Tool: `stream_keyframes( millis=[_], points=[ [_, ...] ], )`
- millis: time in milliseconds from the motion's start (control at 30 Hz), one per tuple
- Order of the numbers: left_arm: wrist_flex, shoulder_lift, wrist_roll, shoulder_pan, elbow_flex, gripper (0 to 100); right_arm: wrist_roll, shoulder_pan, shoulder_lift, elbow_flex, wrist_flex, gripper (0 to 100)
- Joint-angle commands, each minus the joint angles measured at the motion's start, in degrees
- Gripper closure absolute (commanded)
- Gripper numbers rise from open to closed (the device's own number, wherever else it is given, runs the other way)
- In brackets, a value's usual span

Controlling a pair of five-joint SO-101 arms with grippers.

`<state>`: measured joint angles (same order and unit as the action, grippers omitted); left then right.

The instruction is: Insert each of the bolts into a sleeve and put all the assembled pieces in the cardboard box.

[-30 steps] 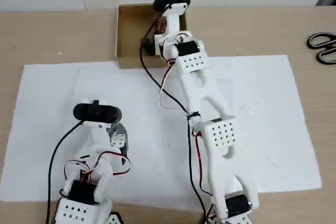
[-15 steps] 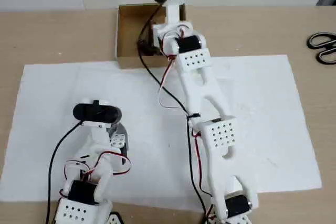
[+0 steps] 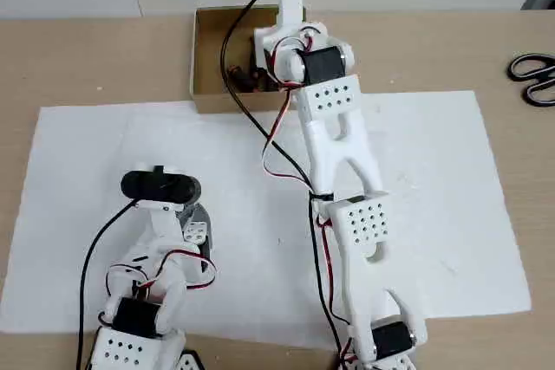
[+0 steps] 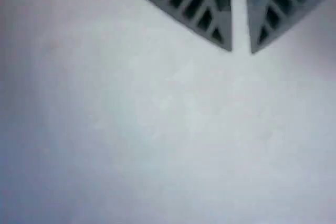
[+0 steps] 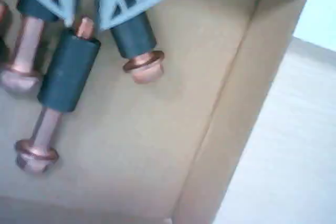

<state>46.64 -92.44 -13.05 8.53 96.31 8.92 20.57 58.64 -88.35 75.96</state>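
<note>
Right gripper (image 5: 87, 23) is seen a slit apart and empty above the cardboard box (image 5: 231, 103), where sleeved bolts (image 5: 68, 72) are laid, long axes running away from the fingertips.

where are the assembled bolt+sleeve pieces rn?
Inside the cardboard box at the table's far edge. The right wrist view shows at least three assembled pieces lying on its floor, just beyond the right gripper.

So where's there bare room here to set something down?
Widest bare patch: the paper between the right arm and the scissors. Also bare: paper between the box and the left arm. Inside the box, the floor away from the right arm is free; under it the pieces crowd together.
</note>
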Motion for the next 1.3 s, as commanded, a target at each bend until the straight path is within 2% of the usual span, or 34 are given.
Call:
stream_keyframes(
  millis=[0, 333, 800, 1000, 1267],
  points=[
    [0.2, -0.5, 0.4, -0.2, -2.9, 99, -0.3, -1.5, -3.6, -5.6, 3.7, 99.5],
    [0.2, -0.5, 0.4, -0.2, -2.9, 99, 1.4, -4.3, -6.8, -8.1, 23.3, 99.5],
    [0.2, -0.5, 0.4, -0.2, -2.9, 99, 1.3, -6.1, -21.7, -6.6, 24.7, 99.5],
    [0.2, -0.5, 0.4, -0.2, -2.9, 99, 1.3, -6.4, -33.8, 2.5, 24.6, 99.5],
    [0.2, -0.5, 0.4, -0.2, -2.9, 99, 1.6, -6.4, -50.7, 25.0, 24.4, 99.5]
  ],
)
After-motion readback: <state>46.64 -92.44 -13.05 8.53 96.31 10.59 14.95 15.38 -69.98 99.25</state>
